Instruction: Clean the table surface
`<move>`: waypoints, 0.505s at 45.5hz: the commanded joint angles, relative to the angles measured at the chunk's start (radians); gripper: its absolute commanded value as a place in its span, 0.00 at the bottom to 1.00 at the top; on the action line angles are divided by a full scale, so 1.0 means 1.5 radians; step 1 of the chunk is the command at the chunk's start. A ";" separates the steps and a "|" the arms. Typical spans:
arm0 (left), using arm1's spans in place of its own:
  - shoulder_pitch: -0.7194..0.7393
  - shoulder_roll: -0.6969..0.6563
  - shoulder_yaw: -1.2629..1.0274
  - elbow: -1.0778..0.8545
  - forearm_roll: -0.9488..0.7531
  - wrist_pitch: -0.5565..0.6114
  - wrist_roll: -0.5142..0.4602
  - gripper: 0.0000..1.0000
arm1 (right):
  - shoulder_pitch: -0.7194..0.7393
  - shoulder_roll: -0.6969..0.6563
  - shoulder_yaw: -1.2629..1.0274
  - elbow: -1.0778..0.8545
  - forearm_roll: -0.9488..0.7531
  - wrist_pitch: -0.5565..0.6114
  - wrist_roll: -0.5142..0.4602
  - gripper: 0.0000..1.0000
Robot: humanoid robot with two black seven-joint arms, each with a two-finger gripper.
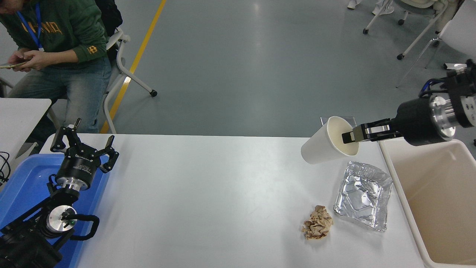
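My right gripper (351,135) comes in from the right edge, up over the far right part of the table (208,201), its fingers pinched on the rim of a white paper cup (327,147), one finger inside the mouth. The cup hangs tilted in the air, its mouth turned to the right toward the gripper and its base pointing left and down, clear of the tabletop. Just right of the table stands a beige bin (438,201), well below my wrist.

On the table, near the right end, lies a crumpled foil tray (362,195), and just left of its near corner sits a ball of brown paper (318,222); the two are close, and I cannot tell if they touch.

My left gripper (83,147) is parked at the near left over a blue tray (26,186), fingers spread apart and holding nothing.

Beyond the table's far left corner a person (55,48) sits on a chair, both hands on a phone.
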 commanded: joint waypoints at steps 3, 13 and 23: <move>0.000 0.000 0.000 0.000 0.000 0.000 0.000 0.99 | -0.003 -0.067 0.014 -0.054 0.016 -0.001 0.002 0.00; 0.000 0.000 0.000 0.000 0.000 0.000 0.000 0.99 | -0.045 -0.066 0.014 -0.124 0.040 -0.054 0.003 0.00; 0.000 0.000 0.000 0.000 0.000 0.000 0.000 0.99 | -0.108 -0.063 0.014 -0.179 0.089 -0.144 0.008 0.00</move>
